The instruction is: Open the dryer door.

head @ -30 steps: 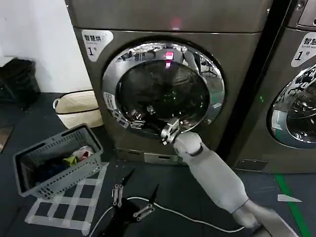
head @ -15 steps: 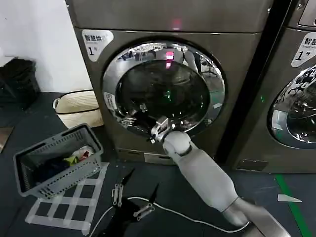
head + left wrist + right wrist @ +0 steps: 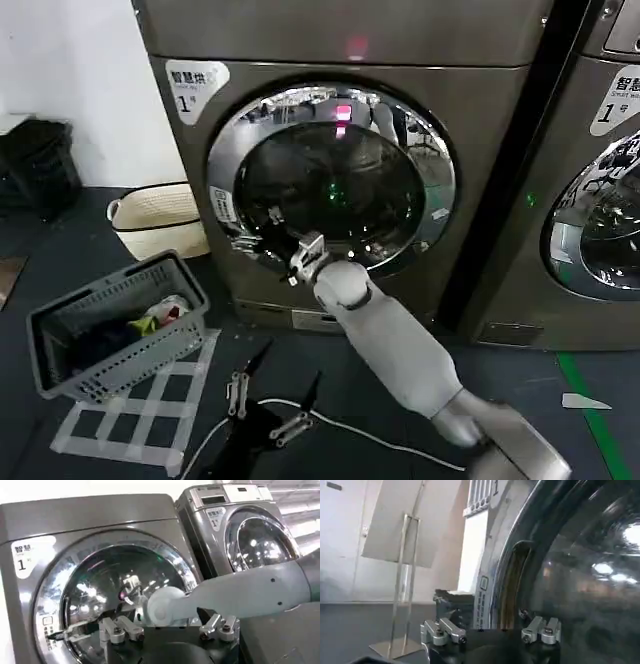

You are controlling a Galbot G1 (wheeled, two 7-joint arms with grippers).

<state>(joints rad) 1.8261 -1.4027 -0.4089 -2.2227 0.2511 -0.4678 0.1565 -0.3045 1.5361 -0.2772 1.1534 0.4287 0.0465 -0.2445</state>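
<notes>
The dryer door [image 3: 330, 180] is a round porthole of dark glass in a wide chrome ring [image 3: 225, 170], and it sits flush in the machine front. My right gripper [image 3: 303, 256] is up against the ring's lower left part, its jaws open and holding nothing. In the right wrist view, the right gripper [image 3: 492, 630] faces the ring's edge, where a dark handle recess [image 3: 512, 580] shows beside the glass [image 3: 580, 580]. My left gripper [image 3: 265, 410] hangs low over the floor, open and empty. The left wrist view has the left gripper [image 3: 167, 627] facing the door [image 3: 100, 580] from farther off.
A grey laundry basket [image 3: 110, 325] with clothes sits on a white tape grid [image 3: 150, 410] at the left. Behind it are a cream woven basket [image 3: 160, 220] and a black crate [image 3: 40, 165]. A neighbouring machine [image 3: 600, 200] stands at the right. A white cable [image 3: 380, 435] crosses the floor.
My right gripper has slid leftward along the door's lower rim, from below its middle to its lower left. The door and the left arm have not moved.
</notes>
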